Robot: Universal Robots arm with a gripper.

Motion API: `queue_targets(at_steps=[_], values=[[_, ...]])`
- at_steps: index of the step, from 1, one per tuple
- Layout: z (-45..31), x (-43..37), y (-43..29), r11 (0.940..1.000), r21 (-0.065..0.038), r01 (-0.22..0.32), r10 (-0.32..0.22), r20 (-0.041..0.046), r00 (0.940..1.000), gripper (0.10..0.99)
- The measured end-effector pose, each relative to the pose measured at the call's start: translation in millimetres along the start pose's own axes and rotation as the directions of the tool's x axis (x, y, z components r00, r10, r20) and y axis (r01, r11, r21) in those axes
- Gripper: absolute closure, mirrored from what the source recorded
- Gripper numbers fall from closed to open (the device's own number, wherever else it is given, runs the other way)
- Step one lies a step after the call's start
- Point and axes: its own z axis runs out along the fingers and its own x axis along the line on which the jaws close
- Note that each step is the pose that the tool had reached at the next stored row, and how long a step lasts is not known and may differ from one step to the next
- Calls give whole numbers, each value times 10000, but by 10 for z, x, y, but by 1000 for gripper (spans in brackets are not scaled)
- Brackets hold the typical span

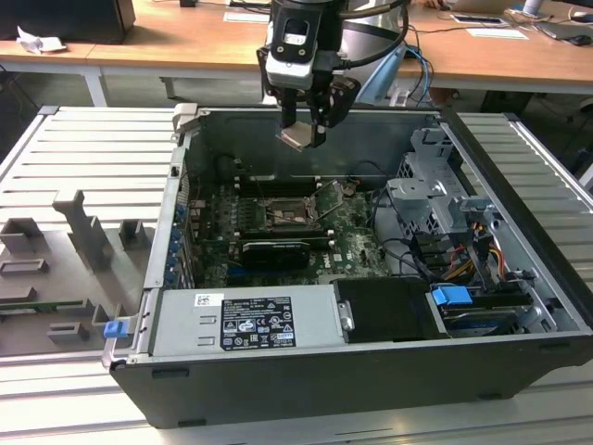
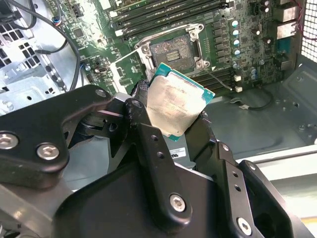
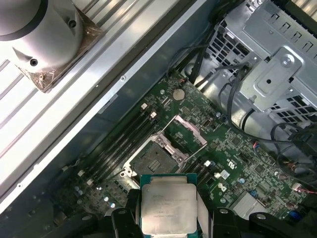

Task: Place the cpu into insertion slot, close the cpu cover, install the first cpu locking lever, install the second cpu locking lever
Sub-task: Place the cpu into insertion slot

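My gripper [image 1: 304,125] hangs above the open computer case, shut on the cpu [image 1: 298,137], a pale silver square chip with a green edge. In the second wrist view the cpu [image 2: 176,106] [image 3: 167,208] sits tilted between the black fingers [image 2: 144,136], held by two opposite edges. Below it on the green motherboard lies the insertion slot [image 2: 174,52] [image 3: 153,157] [image 1: 289,211], dark, bare and silver-rimmed. The cpu cover [image 3: 185,133] [image 1: 332,197] stands swung open beside the slot. The chip is well above the slot, not touching it.
Long black memory slots [image 2: 163,12] flank the socket. A black graphics card [image 1: 273,250], a power supply [image 1: 246,320], a metal drive cage [image 1: 435,199] and cables [image 1: 408,255] crowd the case. A grey tray [image 1: 56,269] lies on the exterior view's left.
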Motion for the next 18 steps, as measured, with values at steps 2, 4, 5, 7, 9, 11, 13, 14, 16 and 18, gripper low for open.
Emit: queue_targets(at_steps=[2,4,5,7,9,11,13,14,16,18], values=[[0,0,0,9999,-2,-101,101,9,9999,545],[0,0,0,9998,-4,-197,197,18,9998,545],[0,0,0,9996,-5,-265,265,24,9996,545],[0,0,0,9994,-7,-355,355,32,9994,545],[0,0,0,9989,-10,-466,466,42,9989,545],[1,0,0,9980,-14,-625,626,56,9980,545],[3,0,0,9971,-17,-758,758,68,9971,545],[4,0,0,9962,-20,-866,866,78,9962,545],[7,0,-1,9937,-26,-1124,1124,103,9936,545],[12,0,-1,9894,-34,-1453,1453,133,9893,545]])
